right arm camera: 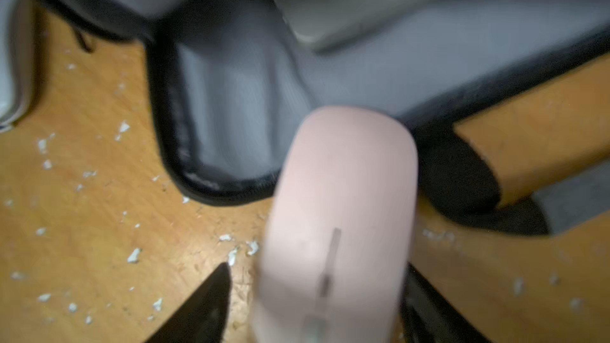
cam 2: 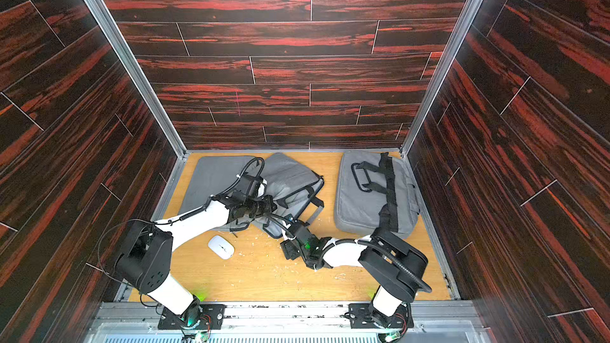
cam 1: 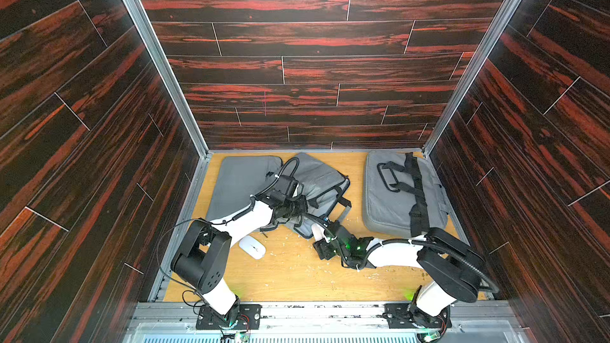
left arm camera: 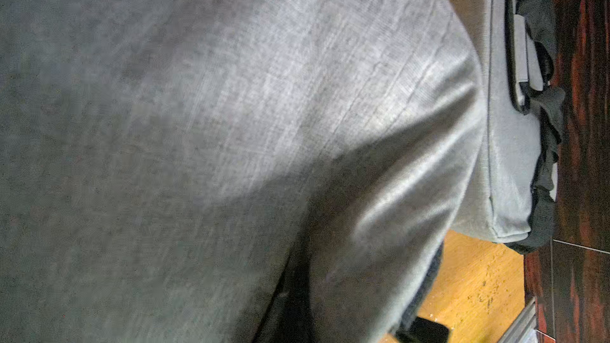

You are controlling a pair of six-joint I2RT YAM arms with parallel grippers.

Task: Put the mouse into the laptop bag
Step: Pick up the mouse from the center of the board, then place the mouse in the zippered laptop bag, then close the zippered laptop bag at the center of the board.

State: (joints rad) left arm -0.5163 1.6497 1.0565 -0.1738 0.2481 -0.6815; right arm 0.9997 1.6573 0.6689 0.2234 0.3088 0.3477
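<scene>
A pale pink mouse (right arm camera: 343, 193) lies blurred between the fingers of my right gripper (right arm camera: 317, 268), its nose at the black-edged open corner of the grey laptop bag (right arm camera: 231, 110). The jaws stand open, with a gap between one finger (right arm camera: 211, 295) and the mouse. In both top views the right gripper (cam 1: 318, 232) is at the near corner of the laptop bag (cam 1: 318, 178) (cam 2: 290, 173). My left gripper (cam 1: 298, 194) is shut on the bag's raised flap, whose grey cloth (left arm camera: 231, 127) fills the left wrist view and hides the jaws.
A white mouse (cam 1: 252, 247) (cam 2: 221, 247) lies on the wooden table near the left arm. A second grey bag with black straps (cam 1: 396, 199) lies at the back right. A flat grey sleeve (cam 1: 237, 179) lies at the back left. White crumbs dot the table (cam 1: 297, 275).
</scene>
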